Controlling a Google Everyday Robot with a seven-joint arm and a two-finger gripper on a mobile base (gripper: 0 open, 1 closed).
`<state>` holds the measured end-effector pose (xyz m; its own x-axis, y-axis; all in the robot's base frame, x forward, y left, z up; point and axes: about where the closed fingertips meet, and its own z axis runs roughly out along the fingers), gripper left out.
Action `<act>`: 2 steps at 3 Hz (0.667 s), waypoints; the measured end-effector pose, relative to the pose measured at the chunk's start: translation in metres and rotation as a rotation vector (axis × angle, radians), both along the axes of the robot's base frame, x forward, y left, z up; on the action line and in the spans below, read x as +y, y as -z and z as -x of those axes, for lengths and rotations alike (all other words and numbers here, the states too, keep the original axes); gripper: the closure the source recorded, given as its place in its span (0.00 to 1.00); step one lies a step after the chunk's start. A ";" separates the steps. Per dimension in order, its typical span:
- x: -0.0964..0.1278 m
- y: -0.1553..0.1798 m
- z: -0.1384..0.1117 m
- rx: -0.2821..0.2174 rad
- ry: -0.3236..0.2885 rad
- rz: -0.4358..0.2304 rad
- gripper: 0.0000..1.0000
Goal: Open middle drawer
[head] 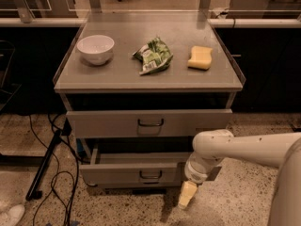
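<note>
The middle drawer (134, 172) is a grey metal drawer with a small dark loop handle (150, 175). It stands pulled out well past the top drawer front (108, 123), and a strip of its shallow tray (141, 157) shows. My gripper (187, 195) points down at the floor beside the right end of the middle drawer front, below its lower edge. My cream arm (244, 147) reaches in from the right. The lowest drawer is hidden under the pulled-out one.
On the cabinet top (122, 74) sit a white bowl (95, 48), a green snack bag (153, 55) and a yellow sponge (201, 58). Black cables (61, 182) and a dark stand leg (44, 166) lie on the floor at the left. Dark counters stand behind.
</note>
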<state>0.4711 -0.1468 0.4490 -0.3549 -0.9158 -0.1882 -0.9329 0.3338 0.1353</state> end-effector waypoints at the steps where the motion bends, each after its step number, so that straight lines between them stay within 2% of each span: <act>1: 0.003 -0.005 -0.008 -0.039 -0.011 0.003 0.00; 2: 0.009 -0.023 -0.034 -0.112 -0.019 0.008 0.00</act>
